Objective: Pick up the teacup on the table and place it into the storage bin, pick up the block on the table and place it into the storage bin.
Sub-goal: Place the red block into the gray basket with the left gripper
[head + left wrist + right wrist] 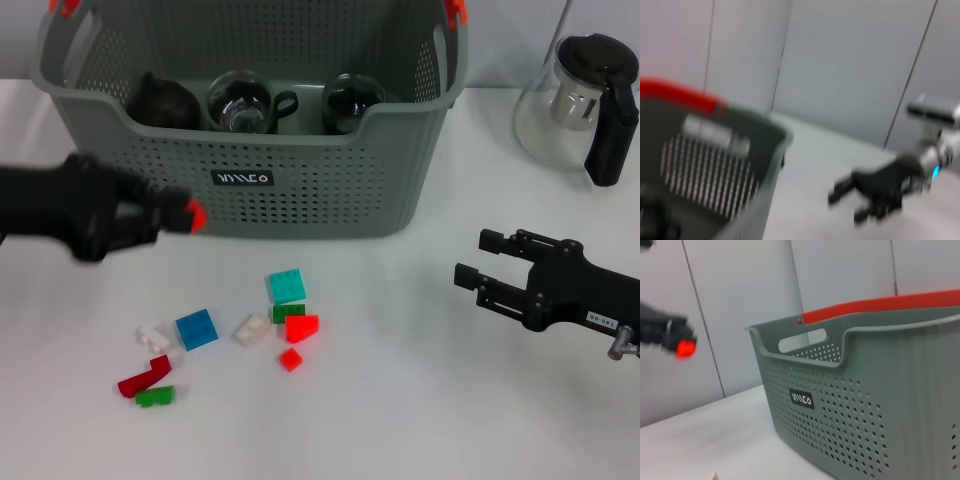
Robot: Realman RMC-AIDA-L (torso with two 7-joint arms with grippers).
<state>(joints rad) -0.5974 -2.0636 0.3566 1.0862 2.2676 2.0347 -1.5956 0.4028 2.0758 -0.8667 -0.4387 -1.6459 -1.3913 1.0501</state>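
Red block [195,214] is sitting pinched in left gripper [185,215], just before storage bin [300,200] front wall, below rim; right gripper [480,270] is idling open, farther off.

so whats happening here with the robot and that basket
The left gripper holds a small red block raised in front of the storage bin, apparently carrying it there. A dark teapot and two cups already sit inside the bin. More blocks lie scattered on the table. The right gripper hangs open to the side, holding nothing, near a glass teapot.
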